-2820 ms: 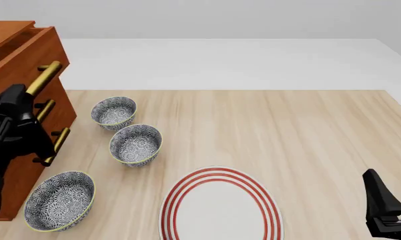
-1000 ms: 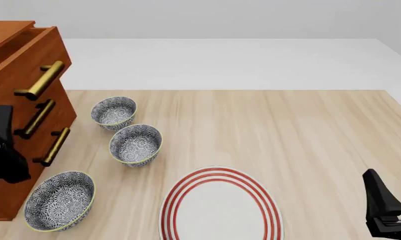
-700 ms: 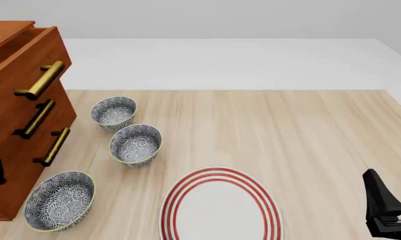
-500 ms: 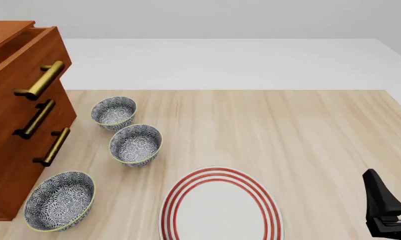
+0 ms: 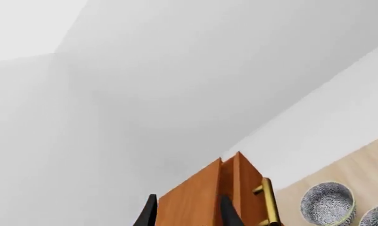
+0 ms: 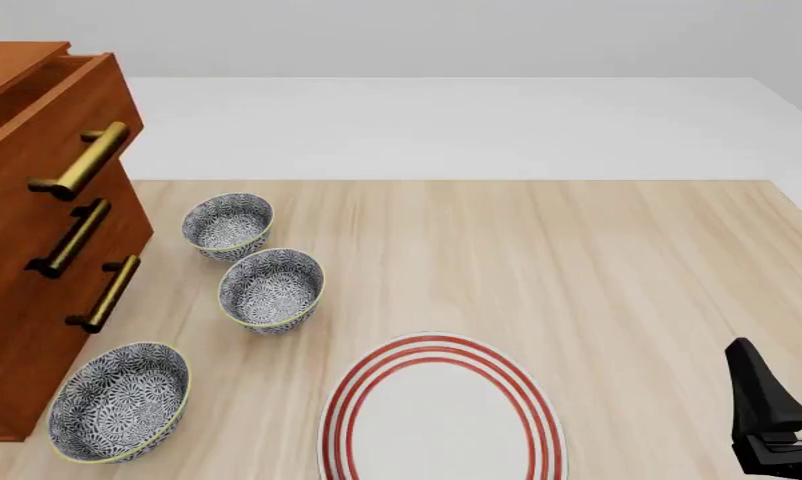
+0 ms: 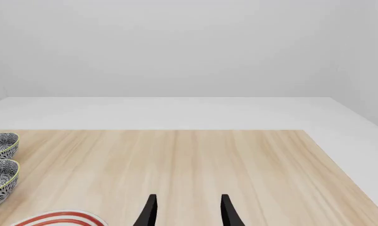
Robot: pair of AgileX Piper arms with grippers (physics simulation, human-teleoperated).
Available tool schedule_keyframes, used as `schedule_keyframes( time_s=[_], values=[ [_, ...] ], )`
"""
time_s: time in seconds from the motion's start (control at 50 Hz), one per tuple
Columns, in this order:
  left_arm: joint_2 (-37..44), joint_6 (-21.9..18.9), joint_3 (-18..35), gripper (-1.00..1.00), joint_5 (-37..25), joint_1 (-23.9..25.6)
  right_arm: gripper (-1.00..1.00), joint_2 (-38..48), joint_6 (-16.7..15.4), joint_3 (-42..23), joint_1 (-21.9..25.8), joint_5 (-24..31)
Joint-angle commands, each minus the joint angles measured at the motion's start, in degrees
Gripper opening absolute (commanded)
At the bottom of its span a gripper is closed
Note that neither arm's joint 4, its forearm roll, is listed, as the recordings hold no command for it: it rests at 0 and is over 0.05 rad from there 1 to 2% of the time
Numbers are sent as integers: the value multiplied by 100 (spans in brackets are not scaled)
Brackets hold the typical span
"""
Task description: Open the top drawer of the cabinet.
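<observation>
The reddish-brown cabinet (image 6: 14, 330) stands at the table's left edge. Its top drawer (image 6: 48, 125) sticks out past the two lower drawer fronts, with a dark gap behind its upper edge, and its brass handle (image 6: 81, 160) is free. My left gripper (image 5: 187, 217) is out of the front view. In the left wrist view its fingers are apart and empty, and the cabinet (image 5: 195, 200) with its top drawer (image 5: 247, 181) lies beyond them. My right gripper (image 6: 788, 378) rests open and empty at the near right corner; its spread fingertips (image 7: 150, 209) show in the right wrist view.
Three patterned bowls (image 6: 228, 222) (image 6: 272, 288) (image 6: 118, 400) sit just right of the cabinet, in front of the lower drawers. A white plate with red rings (image 6: 441, 430) lies at the near middle. Bare wood table (image 6: 615, 270) stretches to the right.
My left arm, which was in front of the cabinet's handles, drew back to the left and left the front view. The top drawer's position looks the same. The right arm stayed still.
</observation>
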State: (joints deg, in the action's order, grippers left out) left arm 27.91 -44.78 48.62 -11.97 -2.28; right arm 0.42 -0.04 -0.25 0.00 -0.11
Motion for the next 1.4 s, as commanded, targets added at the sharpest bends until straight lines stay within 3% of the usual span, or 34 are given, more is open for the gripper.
schedule_keyframes(
  time_s=[0.02, 0.06, 0.14, 0.2, 0.22, 0.3, 0.42, 0.5, 0.52, 0.62, 0.64, 0.68, 0.7, 0.9, 1.02, 1.16, 1.4],
  values=[
    [500, 2152, 1584, 100, -1683, -252, 100, -1, 0, 0, -2, 0],
    [456, 2006, 1598, 100, -1812, -254, 100, -1, 0, 0, 0, 0],
    [528, 2577, 1762, 100, -2310, -330, 100, -2, -3, 0, 0, 0],
    [387, 2415, 1673, 100, -2356, -310, 100, 0, -4, 0, 0, 0],
    [505, 2750, 1776, 100, -2510, -337, 100, 1, 1, 0, -1, 0],
    [505, 2839, 1708, 100, -2585, -428, 100, 1, 0, 0, 0, 0],
    [795, 3505, 1984, 100, -2929, -390, 100, -1, 1, 0, -1, 0],
    [877, 3661, 2041, 100, -3115, -342, 100, -1, 0, 0, 0, 0],
    [981, 3971, 2167, 100, -3244, -318, 100, -1, -1, 0, -1, 0],
    [1213, 4228, 2455, 100, -3561, -210, 100, 0, 3, 0, 0, 0],
    [1293, 4480, 2554, 100, -3582, -248, 100, 1, -1, 0, 0, 0],
    [1355, 4408, 2581, 100, -3612, -276, 100, 0, -1, 0, -1, 0],
    [1443, 4678, 2700, 100, -3716, -241, 100, -1, 0, 0, 1, 0],
    [1769, 4877, 3173, 100, -3984, -319, 100, -1, -2, 0, -1, 0],
    [1898, 5080, 3107, 100, -3948, -342, 100, 0, 2, 0, 0, 0],
    [2093, 5055, 3153, 100, -3915, -448, 100, 0, 1, 0, 0, 0],
    [2445, 5128, 2784, 100, -3630, -582, 100, 0, -2, 0, 1, 0]
  ],
)
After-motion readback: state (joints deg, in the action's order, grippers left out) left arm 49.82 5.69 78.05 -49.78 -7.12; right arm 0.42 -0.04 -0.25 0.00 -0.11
